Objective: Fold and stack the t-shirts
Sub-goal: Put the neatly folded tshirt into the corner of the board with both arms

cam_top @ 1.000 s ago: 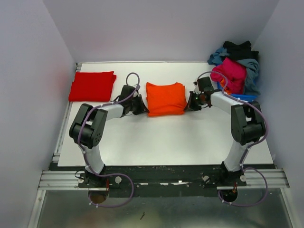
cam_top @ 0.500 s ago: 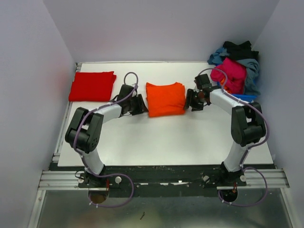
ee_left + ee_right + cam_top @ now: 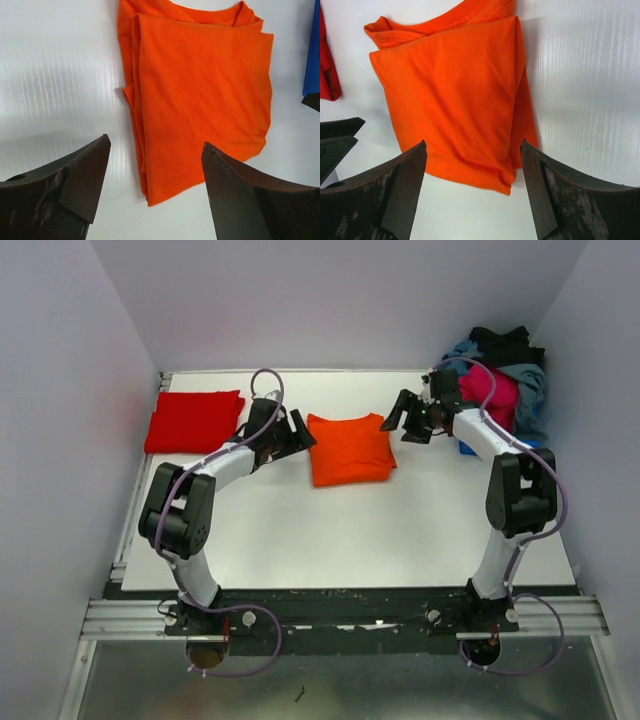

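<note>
— How far along?
— Orange shirt (image 3: 348,448) lies folded mid-table and red shirt (image 3: 194,421) folded at ten o'clock, not yet stacked. The heap (image 3: 497,380) at two o'clock is unfolded.
— Jaws?
— Left gripper (image 3: 297,430) and right gripper (image 3: 398,416) are both spread, empty.

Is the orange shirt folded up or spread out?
Folded. The orange shirt lies as a compact rectangle, layered edges showing in both wrist views.

White table (image 3: 350,530); blue object (image 3: 313,50) (partly hidden) far right.
</note>
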`<action>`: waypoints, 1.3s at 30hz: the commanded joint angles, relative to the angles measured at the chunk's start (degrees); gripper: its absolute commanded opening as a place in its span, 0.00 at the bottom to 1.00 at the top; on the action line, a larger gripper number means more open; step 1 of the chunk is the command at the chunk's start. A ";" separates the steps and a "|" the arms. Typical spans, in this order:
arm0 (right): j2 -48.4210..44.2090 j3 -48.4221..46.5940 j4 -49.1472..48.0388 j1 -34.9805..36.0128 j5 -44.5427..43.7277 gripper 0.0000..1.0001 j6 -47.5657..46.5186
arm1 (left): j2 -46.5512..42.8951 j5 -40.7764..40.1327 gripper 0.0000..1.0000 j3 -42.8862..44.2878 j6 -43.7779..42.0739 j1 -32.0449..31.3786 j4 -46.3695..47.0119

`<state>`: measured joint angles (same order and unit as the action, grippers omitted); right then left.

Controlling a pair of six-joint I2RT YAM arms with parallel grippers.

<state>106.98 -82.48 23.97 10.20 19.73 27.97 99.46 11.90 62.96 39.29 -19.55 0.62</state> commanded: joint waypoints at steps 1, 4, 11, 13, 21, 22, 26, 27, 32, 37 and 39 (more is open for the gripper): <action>6.12 -4.88 -1.38 -0.18 2.78 0.81 1.48 | 6.61 -2.23 0.83 4.70 2.46 0.22 3.33; 9.20 -7.69 -0.94 -0.26 1.99 0.79 0.86 | 11.09 -2.15 0.79 8.83 2.46 0.30 2.19; 13.77 -10.77 -0.06 -0.70 -1.09 0.75 1.04 | 18.13 -2.32 0.72 15.35 2.90 0.74 -0.19; 15.10 -11.83 0.47 -0.97 -1.79 0.72 0.86 | 18.84 -2.50 0.72 15.97 2.99 1.09 -0.36; 20.98 -16.74 4.42 -1.23 -2.77 0.66 1.39 | 20.77 -1.27 0.66 16.58 3.34 2.59 0.17; 21.77 -17.27 4.34 -1.14 -1.89 0.66 1.30 | 21.30 -1.09 0.65 16.93 3.43 2.68 0.17; 24.24 -18.95 4.42 -1.06 1.36 0.66 2.00 | 23.41 -0.04 0.61 18.77 3.60 2.68 0.08; 24.68 -19.04 4.34 -1.06 1.98 0.65 2.27 | 24.11 -0.04 0.60 19.30 3.69 2.68 -0.18; 25.65 -18.69 4.25 -0.88 4.09 0.58 3.23 | 26.31 0.22 0.56 21.15 4.30 2.76 -0.27; 25.38 -17.98 3.37 0.09 4.53 0.55 3.50 | 28.24 1.28 0.56 22.64 5.53 2.76 0.87; 25.65 -18.16 3.37 0.35 4.62 0.54 3.85 | 28.77 1.72 0.56 23.08 6.24 2.76 1.31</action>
<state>130.54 -100.73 26.26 9.50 22.52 30.89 125.23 12.08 84.99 44.03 -16.78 1.91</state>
